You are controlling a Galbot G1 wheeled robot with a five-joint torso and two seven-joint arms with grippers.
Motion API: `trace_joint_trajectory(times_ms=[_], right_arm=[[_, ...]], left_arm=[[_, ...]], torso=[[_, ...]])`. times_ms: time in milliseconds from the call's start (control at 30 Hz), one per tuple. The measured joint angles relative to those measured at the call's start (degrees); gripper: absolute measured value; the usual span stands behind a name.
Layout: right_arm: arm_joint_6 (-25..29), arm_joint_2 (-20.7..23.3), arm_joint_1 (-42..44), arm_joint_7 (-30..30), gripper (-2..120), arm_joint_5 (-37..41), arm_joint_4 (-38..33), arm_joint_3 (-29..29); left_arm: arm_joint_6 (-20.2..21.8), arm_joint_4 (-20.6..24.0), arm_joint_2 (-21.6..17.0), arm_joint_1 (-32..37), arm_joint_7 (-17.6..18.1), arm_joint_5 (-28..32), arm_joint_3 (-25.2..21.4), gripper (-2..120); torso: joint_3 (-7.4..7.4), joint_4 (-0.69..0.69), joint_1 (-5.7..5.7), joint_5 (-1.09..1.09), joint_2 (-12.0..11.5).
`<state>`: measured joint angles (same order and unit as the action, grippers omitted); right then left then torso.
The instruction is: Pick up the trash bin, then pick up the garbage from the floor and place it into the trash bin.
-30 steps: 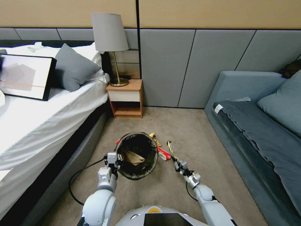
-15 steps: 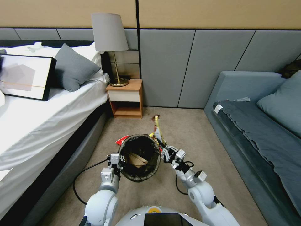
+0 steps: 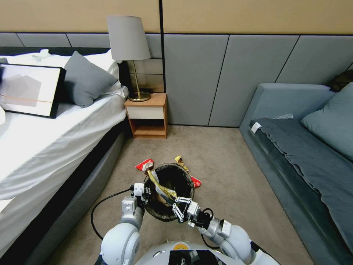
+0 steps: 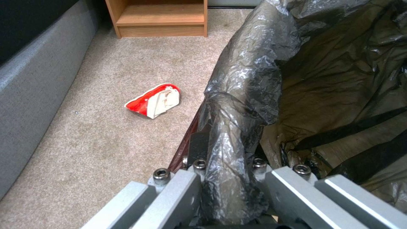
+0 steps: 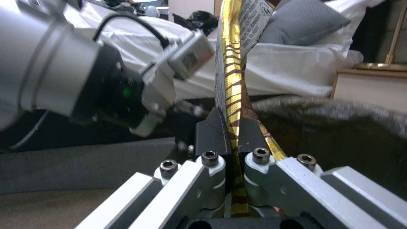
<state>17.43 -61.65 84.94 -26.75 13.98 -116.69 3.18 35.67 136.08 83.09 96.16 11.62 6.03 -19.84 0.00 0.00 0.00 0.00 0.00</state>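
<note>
Trash bin (image 3: 182, 176) rim pinched by left hand (image 3: 144, 192), right hand (image 3: 175, 205) clamping yellow wrapper (image 3: 159, 186)

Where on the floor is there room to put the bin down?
Bare carpet lies between the bin and the sofa, and before the nightstand. It is crowded round the bin: red wrapper, another wrapper, a red scrap. Left gripper grips the rim; right gripper holds a gold wrapper.

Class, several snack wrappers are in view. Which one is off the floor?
The long gold wrapper, pinched in the right gripper over the trash bin. The red wrapper and the others lie on the carpet.
</note>
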Motion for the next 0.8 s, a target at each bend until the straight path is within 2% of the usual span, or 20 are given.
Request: trace_joint_trajectory(times_ms=[267,633,700,800], right_arm=[[1.15,-2.1,-1.51,0.35,0,-0.46,5.72,-0.07],[1.74,-2.76,-2.32,0.67,0,-0.62,7.81,1.54],[1.76,-2.79,-2.23,0.76,3,-0.87,7.86,1.68],[2.04,-2.7,-1.7,0.5,18,-1.37,7.85,2.23]], left_arm=[[-0.02,0.45,0.02,0.32,0.07,0.0,-0.17,0],[-0.11,1.12,-0.25,0.73,0.07,0.01,-0.59,0],[-0.13,1.12,-0.26,0.73,0.07,0.01,-0.65,0],[-0.26,1.12,-0.34,0.72,0.05,0.05,-1.33,0]], torso=[[0.0,0.0,0.0,0.0,0.0],[0.0,0.0,0.0,0.0,0.0],[0.0,0.0,0.0,0.0,0.0],[0.0,0.0,0.0,0.0,0.0]])
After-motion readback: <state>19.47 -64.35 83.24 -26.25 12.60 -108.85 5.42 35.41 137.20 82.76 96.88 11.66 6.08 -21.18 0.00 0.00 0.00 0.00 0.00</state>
